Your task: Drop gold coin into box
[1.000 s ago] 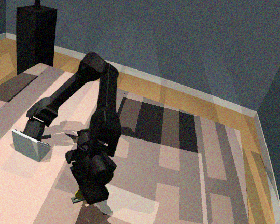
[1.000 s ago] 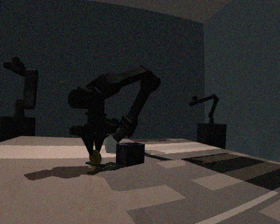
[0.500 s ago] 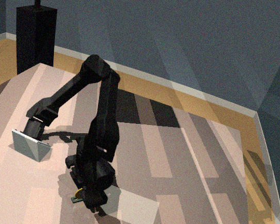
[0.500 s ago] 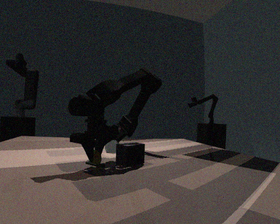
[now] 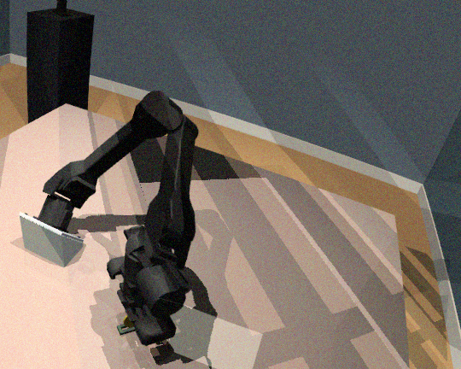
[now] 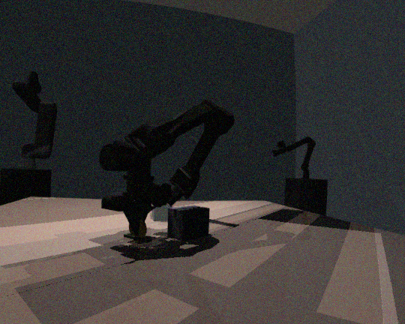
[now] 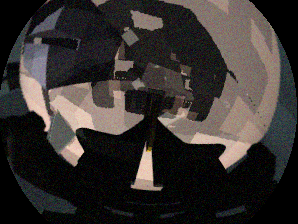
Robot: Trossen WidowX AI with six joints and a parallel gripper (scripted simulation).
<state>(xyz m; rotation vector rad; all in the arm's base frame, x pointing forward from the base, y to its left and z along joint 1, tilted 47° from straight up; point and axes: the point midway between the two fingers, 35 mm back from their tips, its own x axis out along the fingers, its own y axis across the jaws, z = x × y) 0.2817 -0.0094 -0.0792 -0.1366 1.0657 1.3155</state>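
Note:
The gold coin (image 5: pixel 128 321) (image 6: pixel 142 229) stands on edge at the dark-green holder (image 5: pixel 122 329) (image 6: pixel 128 235). In the wrist view only a small yellow bit shows between the fingers. My gripper (image 6: pixel 137 230) (image 7: pixel 150 119) points down and is shut on the coin, low over the holder. The fingers hide part of the coin, and whether its lower edge touches the holder is too dark to tell. The grey box (image 6: pixel 189 223) (image 7: pixel 87 62) stands closed to the right of the holder in the exterior view. Its dark narrow slot (image 7: pixel 60 43) shows in the wrist view.
The pale grey mounting block (image 5: pixel 49 243) (image 6: pixel 160 214) stands under my arm's base. Dark pedestals (image 5: pixel 59 64) (image 6: pixel 25 185) (image 6: pixel 306 196) stand beyond the table, two carrying other arms in the exterior view. Strong shadows cross the table (image 5: pixel 23 307).

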